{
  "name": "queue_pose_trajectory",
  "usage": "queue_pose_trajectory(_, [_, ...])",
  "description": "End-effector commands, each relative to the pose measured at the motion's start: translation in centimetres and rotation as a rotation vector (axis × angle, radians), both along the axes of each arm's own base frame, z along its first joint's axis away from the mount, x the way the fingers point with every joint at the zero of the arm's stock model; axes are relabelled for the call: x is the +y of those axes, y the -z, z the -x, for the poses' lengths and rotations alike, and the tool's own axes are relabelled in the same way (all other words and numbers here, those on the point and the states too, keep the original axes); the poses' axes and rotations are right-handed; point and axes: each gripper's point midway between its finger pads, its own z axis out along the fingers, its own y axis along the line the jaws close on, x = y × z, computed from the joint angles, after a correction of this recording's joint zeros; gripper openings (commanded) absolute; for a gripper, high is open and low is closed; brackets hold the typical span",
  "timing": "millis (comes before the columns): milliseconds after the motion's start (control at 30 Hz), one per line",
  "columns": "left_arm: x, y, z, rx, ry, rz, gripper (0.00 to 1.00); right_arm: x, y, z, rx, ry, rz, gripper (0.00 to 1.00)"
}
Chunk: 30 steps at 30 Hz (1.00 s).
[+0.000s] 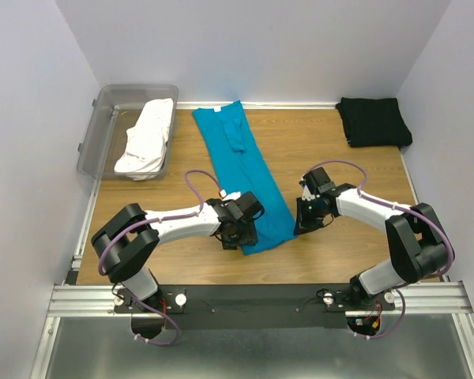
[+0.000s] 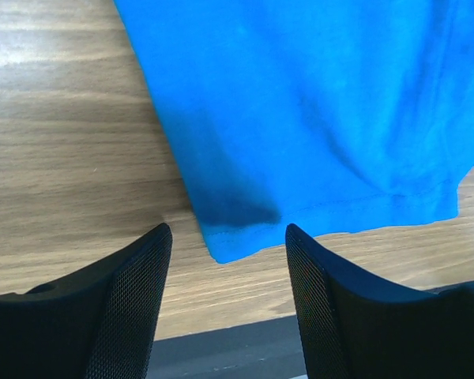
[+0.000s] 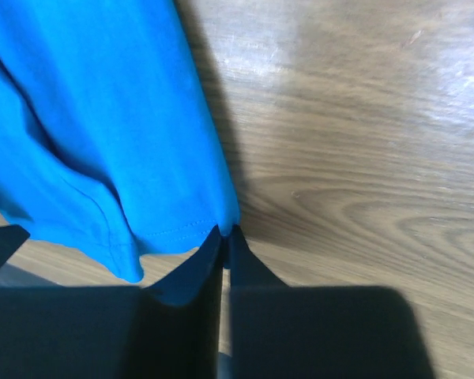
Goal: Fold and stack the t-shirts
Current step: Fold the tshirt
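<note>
Pinching the teal-blue cotton t-shirt's [image 3: 103, 118] hem with my right gripper [image 3: 225, 230], I'm hovering the left gripper [image 2: 227, 237] spread. Only the black t-shirt [image 1: 373, 120] is lying folded.

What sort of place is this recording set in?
Likely a lab robot cell: plain white walls box in a wooden table, and an aluminium rail runs along its near edge.

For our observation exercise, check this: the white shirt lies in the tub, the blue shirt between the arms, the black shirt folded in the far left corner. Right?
No: the black shirt sits in the far right corner, per the top external view. The rest holds.
</note>
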Motion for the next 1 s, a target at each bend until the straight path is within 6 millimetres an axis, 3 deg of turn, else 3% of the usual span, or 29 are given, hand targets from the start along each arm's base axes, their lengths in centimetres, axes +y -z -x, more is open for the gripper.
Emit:
queue_pose_trajectory(0, [0.1, 0.1, 0.0, -0.005, -0.025, -0.038, 0.66, -1.9, 1.7, 2.4, 0.071, -0.006, 0.087, 0.04])
queue_pose_trajectory(300, [-0.4, 0.7, 0.8, 0.020, -0.013, -0.071, 0.59, -2.0, 1.9, 2.5, 0.073, -0.015, 0.089, 0.02])
queue_pose_trajectory(633, [1.1, 2.2, 1.5, 0.065, -0.036, -0.199, 0.51, -1.8, 1.6, 2.3, 0.059, -0.026, 0.077, 0.02])
queue_pose_trajectory(767, [1.5, 2.7, 2.1, 0.090, -0.026, -0.226, 0.40, -1.8, 1.5, 2.3, 0.056, -0.026, 0.075, 0.02])
queue_pose_trajectory(967, [1.6, 3.2, 2.4, 0.105, 0.003, -0.253, 0.09, -1.7, 1.2, 2.3, 0.049, -0.023, 0.068, 0.01])
